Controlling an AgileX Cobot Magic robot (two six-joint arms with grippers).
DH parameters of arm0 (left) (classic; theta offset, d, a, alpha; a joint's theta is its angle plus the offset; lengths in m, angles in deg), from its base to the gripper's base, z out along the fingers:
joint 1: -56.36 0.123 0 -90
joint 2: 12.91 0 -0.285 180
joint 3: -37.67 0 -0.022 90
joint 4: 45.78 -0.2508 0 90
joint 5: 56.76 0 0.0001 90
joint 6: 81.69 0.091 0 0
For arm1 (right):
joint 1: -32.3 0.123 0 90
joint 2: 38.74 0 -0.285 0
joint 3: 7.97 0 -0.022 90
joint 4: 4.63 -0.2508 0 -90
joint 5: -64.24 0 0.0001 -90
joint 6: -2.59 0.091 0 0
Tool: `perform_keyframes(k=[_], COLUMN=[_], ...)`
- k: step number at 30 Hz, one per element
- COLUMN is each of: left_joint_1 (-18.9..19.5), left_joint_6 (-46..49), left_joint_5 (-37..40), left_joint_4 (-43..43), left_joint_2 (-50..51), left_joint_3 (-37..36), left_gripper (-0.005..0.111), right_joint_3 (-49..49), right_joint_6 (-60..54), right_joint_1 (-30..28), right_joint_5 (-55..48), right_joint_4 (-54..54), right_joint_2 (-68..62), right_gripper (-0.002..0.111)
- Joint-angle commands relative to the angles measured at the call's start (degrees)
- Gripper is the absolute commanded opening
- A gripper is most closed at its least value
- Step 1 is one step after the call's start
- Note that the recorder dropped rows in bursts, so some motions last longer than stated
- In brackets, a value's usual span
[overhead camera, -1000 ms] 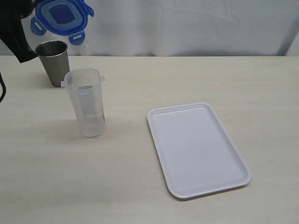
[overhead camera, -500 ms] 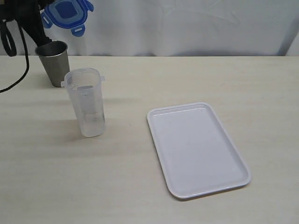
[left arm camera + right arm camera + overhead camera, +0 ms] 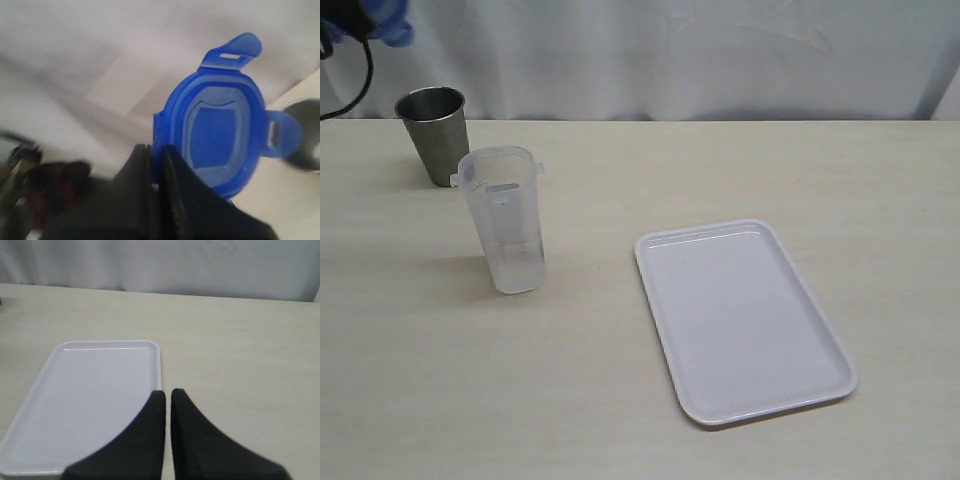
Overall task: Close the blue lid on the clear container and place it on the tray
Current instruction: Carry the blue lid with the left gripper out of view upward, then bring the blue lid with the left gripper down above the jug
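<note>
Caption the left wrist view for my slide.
Left pincer shut on the rim of the roundish bright-blue plastic lid.

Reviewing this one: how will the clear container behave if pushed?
The clear container stands tall and narrow on a small base, so a push near its rim would probably tip it. It looks thin-walled and empty, so likely light and apt to slide on the table.

My left gripper (image 3: 156, 150) was raised high, at the far top-left corner of the exterior view, where only a dark bit of my left arm (image 3: 342, 15) and part of the blue lid showed. Its two dark jaws were pressed nearly together, pinching the rim of the blue lid (image 3: 220, 125). My right gripper (image 3: 166, 392) sat outside the exterior view, its jaws closed on themselves, tips almost touching.
</note>
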Motion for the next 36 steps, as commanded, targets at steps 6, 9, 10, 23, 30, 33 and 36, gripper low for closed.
perform_keyframes(k=[6,9,10,23,30,33,36], left_joint_1=[-5.43,-10.25,-11.96,-23.63,-27.82,-29.11,-29.95], left_joint_6=[-12.6,-5.77,-5.99,-12.72,-14.21,-15.11,-15.11], left_joint_5=[6.92,5.6,6.32,23.81,20.06,20.67,22.29], left_joint_4=[-17.73,-22.35,-25.15,-38.93,-38.93,-38.93,-38.93], left_joint_2=[1.91,1.91,1.91,1.91,1.91,1.91,1.91], left_joint_3=[0.24,-1.75,-2.41,-9.84,-12.12,-12.12,-12.12], left_gripper=[0.0,0.0,0.0,0.0,0.0,0.0,0.0], right_joint_3=[-0.19,-0.19,-0.19,-0.19,-0.19,-0.19,-0.19], right_joint_6=[-0.05,-0.05,-0.05,-0.05,-0.05,-0.05,-0.05], right_joint_1=[0.15,0.15,0.15,0.15,0.15,0.15,0.15], right_joint_5=[0.19,0.19,0.19,0.19,0.19,0.19,0.19], right_joint_4=[0.09,0.09,0.09,0.09,0.09,0.09,0.09], right_joint_2=[0.25,0.25,0.25,0.25,0.25,0.25,0.25], right_gripper=[0.004,0.004,0.004,0.004,0.004,0.004,0.004])
